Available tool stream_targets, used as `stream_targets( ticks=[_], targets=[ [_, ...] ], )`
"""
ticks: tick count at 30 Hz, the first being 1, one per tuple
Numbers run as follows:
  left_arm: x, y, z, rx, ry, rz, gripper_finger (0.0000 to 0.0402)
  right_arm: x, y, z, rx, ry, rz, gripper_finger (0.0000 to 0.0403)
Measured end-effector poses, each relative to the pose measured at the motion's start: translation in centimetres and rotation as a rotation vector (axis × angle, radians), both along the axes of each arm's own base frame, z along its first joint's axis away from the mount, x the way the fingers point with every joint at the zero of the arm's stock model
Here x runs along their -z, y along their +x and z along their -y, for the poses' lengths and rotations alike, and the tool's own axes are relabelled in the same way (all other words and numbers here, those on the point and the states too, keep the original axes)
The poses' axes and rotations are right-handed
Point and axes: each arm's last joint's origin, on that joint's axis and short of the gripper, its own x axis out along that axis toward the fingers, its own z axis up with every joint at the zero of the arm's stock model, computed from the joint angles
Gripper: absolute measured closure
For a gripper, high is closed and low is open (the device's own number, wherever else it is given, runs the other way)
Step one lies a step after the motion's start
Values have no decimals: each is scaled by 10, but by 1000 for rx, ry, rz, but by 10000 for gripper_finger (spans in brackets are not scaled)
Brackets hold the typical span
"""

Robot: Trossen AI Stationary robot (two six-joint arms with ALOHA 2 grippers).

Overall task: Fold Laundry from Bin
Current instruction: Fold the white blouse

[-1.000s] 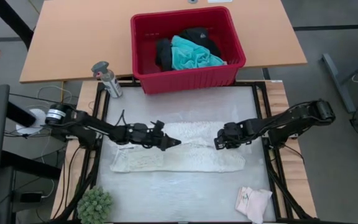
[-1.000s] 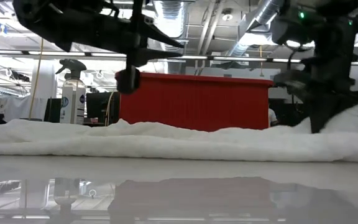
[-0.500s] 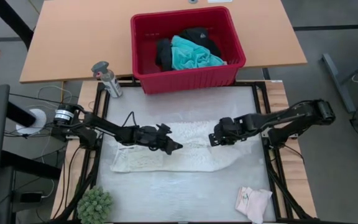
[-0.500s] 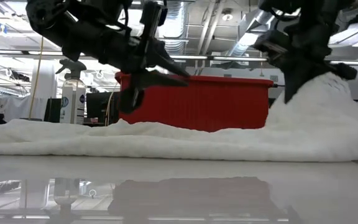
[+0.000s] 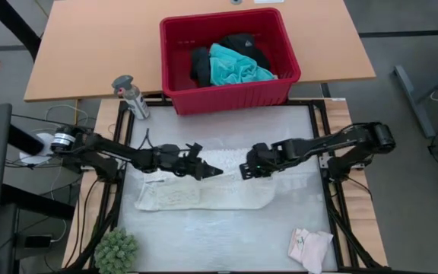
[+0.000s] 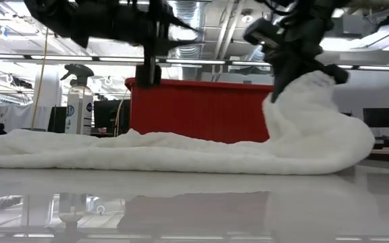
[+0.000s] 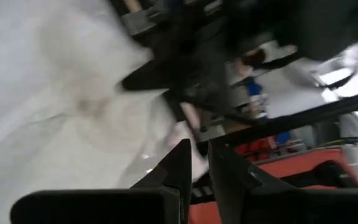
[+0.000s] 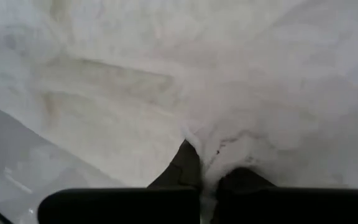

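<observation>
Right claw (image 5: 245,169) was pinched tight on the right end of the white lacy top (image 5: 204,194), holding that end lifted and curled over toward the middle; in the low view the cloth rose in a hump under it (image 6: 316,128). Left claw (image 5: 213,173) hung well above the top near its middle, fingers nearly together, nothing gripped that I could see. Rest of the top lay flat on the counter (image 5: 226,236). Step in hand, by my read: the crosswise fold, right end carried over to the left. Next move likely calls for laying that end down squarely on the flat part, left claw clear of it or pinning the crease, then letting go. Red bin (image 5: 226,97) sat at the counter's far edge with the turquoise shirt (image 5: 238,67) and black clothing (image 5: 200,65) inside, not yet folded. Small pale pink-white piece (image 5: 310,248) lay at the near right corner.
</observation>
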Motion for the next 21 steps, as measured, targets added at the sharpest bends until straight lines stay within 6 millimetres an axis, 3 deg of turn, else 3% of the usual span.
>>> stream_targets(
  ticks=[10, 21],
  targets=[
    [-60, -39, 0, 0, 9, 183, 359, -16, 76, 16, -97, -36, 21, 376],
    [-79, -73, 6, -34, 76, 141, 359, -7, 156, 32, -224, -32, 29, 376]
  ],
)
